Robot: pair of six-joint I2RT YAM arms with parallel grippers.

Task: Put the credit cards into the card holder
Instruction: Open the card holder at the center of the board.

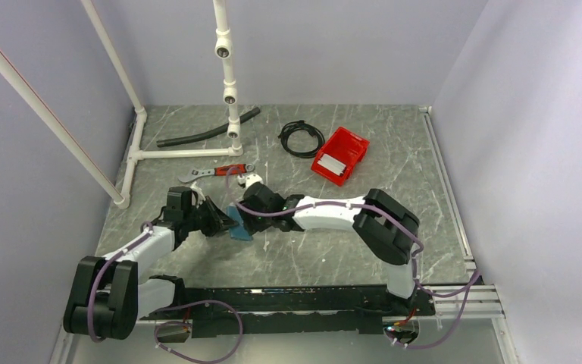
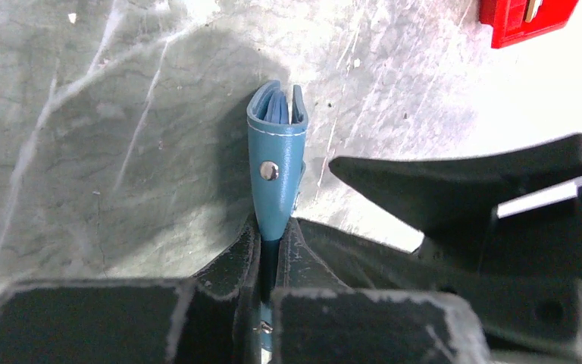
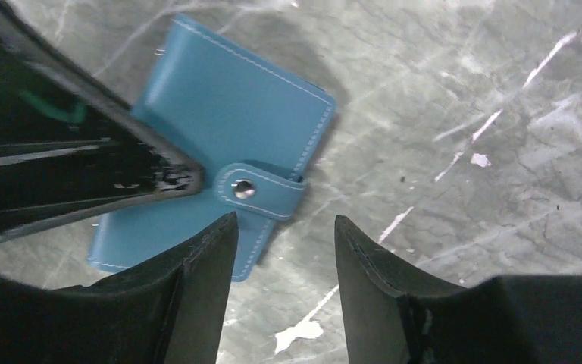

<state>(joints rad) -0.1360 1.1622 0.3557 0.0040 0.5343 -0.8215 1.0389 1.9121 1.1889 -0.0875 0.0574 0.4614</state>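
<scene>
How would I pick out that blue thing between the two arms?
On the grey table, follow the left arm to its tip. There the left pincer pinches the card holder. It is the only blue thing: a flat stitched wallet with a snap strap, unlike the red bin behind.
</scene>
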